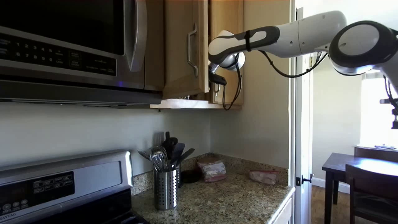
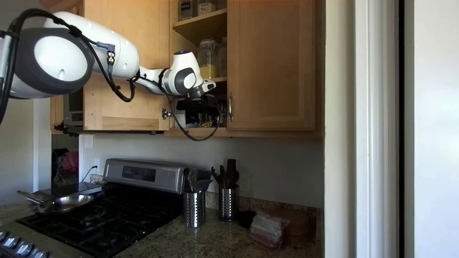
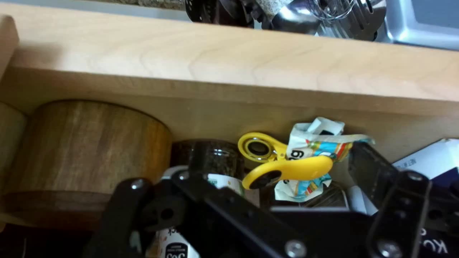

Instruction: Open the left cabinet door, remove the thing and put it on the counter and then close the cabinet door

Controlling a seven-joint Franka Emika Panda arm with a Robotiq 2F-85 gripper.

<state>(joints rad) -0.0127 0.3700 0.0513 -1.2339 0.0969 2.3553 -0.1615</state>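
Note:
The left cabinet door point(image 1: 180, 62) stands open in both exterior views; its inner face point(image 2: 125, 122) shows beside the hinge. Inside on the bottom shelf, a small yellow clip with dark round parts point(image 3: 297, 169) sits on a crumpled printed packet point(image 3: 304, 190). The clip also shows as a yellow spot in an exterior view point(image 2: 207, 124). My gripper point(image 3: 281, 157) is inside the cabinet, open, with a finger on each side of the clip in the wrist view. Contact cannot be told. The open door hides part of the gripper point(image 1: 217, 79) in one exterior view. The speckled granite counter point(image 1: 217, 199) lies below.
The cabinet's front ledge point(image 3: 229, 64) runs before the shelf. A wooden container point(image 3: 89, 150), a dark-lidded jar point(image 3: 218, 157) and a box point(image 3: 426, 161) crowd the gripper. The right door point(image 2: 271, 64) is closed. Utensil cups point(image 2: 194, 209) and bagged items point(image 2: 269, 229) stand on the counter.

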